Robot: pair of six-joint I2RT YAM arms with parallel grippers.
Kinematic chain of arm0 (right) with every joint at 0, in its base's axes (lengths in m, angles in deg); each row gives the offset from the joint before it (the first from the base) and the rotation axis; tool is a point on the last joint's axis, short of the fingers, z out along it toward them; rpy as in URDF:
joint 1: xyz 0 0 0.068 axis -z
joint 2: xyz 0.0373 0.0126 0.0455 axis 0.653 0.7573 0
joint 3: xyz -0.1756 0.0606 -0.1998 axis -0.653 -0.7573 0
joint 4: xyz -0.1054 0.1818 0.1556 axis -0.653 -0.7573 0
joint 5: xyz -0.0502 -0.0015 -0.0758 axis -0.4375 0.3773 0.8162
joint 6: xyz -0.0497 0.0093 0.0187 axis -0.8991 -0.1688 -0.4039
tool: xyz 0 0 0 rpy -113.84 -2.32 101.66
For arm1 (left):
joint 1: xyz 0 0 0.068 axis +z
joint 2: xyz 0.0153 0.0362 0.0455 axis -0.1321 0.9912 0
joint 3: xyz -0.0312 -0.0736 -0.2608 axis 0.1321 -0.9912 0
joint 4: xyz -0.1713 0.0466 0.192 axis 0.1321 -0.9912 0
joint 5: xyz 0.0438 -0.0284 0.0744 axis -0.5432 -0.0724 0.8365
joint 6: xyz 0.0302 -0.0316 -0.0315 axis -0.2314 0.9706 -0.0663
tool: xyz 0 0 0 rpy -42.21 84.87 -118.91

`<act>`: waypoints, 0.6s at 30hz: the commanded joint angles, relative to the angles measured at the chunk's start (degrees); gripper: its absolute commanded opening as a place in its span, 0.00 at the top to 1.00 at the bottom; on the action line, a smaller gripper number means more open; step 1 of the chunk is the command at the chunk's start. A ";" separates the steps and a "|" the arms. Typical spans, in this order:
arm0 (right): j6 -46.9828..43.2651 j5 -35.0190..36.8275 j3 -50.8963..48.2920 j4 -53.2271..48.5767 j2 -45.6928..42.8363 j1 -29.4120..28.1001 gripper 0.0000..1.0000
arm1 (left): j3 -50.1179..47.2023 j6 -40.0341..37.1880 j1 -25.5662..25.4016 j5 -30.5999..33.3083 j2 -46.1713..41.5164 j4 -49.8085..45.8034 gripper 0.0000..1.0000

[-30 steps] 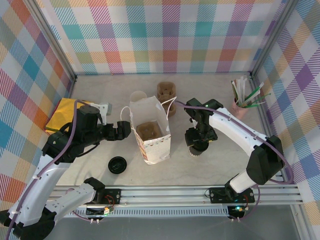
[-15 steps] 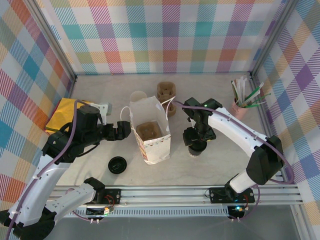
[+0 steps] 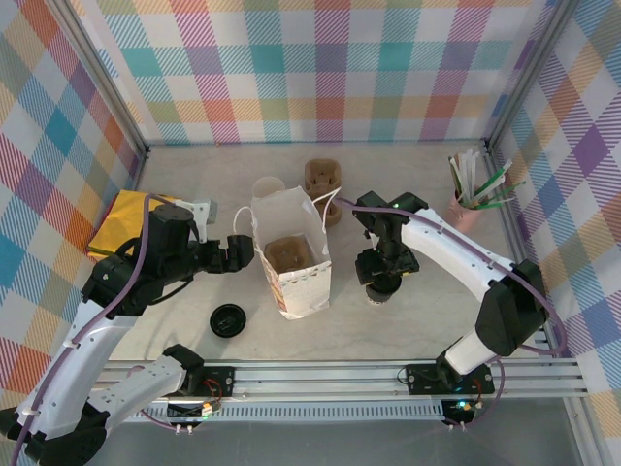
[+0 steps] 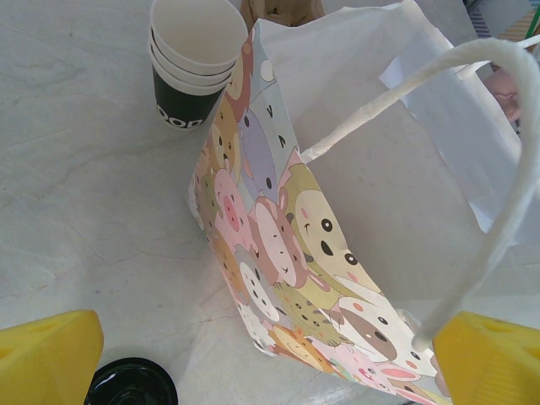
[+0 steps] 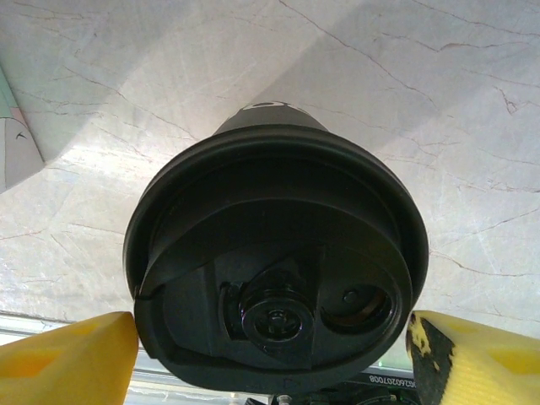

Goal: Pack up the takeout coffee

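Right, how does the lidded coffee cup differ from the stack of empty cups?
The lidded coffee cup has a round black lid; the stack of empty cups is open, white inside. The lidded coffee cup is single; the stack is several nested. The right gripper holds the lidded coffee cup right of the paper bag; the stack stands free at the bag's far left. Both stand upright, black low down.

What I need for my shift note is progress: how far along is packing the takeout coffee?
Done: the takeout coffee has its lid on, and the paper bag stands open with a brown carrier inside. In hand: the right gripper flanks the cup's lid; a firm grip is unclear. The open left gripper sits by the bag. Left: lifting the cup into the bag.
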 commanded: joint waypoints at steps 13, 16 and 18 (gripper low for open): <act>0.11 -0.55 -2.41 1.27 1.65 -0.25 0.22 | 0.08 -0.46 -0.39 0.22 -0.14 0.26 0.00; 0.12 -0.64 -2.93 1.64 1.86 -0.25 0.23 | 0.12 -0.47 -0.39 0.18 -0.13 0.20 0.00; 0.09 -0.64 -3.20 1.93 2.04 -0.25 0.24 | 0.21 -0.50 -0.39 0.20 -0.08 0.17 0.00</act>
